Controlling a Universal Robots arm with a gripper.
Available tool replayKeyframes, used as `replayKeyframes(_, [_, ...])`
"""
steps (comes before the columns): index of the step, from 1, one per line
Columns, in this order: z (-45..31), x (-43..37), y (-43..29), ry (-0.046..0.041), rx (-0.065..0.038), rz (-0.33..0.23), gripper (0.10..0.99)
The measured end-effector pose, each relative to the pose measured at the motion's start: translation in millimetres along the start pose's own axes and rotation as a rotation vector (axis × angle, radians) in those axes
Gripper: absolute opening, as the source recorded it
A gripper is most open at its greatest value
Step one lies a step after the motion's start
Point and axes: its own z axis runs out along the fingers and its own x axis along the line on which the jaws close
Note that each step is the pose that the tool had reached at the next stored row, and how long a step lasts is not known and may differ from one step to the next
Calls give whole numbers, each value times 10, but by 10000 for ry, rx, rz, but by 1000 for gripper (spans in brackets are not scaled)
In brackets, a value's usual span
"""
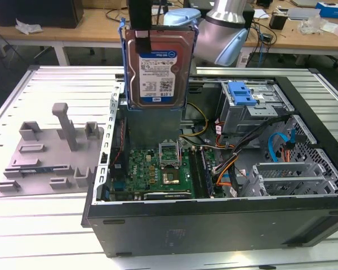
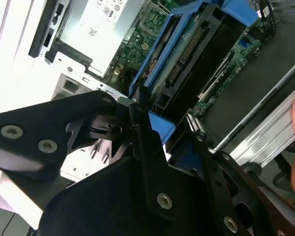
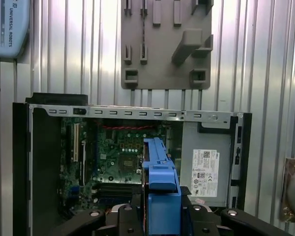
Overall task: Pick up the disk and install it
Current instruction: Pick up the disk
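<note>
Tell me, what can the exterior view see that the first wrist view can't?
The exterior view adds the disk's labelled silver face and a ridged blue tab. The first wrist view adds the white sticker on the grey metal box. Both share the green motherboard, the grey tray beside the case, and the disk's blue frame.
</note>
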Motion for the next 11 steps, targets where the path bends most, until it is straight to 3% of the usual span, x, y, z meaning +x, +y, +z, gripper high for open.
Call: replayKeyframes(11, [15, 267, -201, -1, 0, 0, 373])
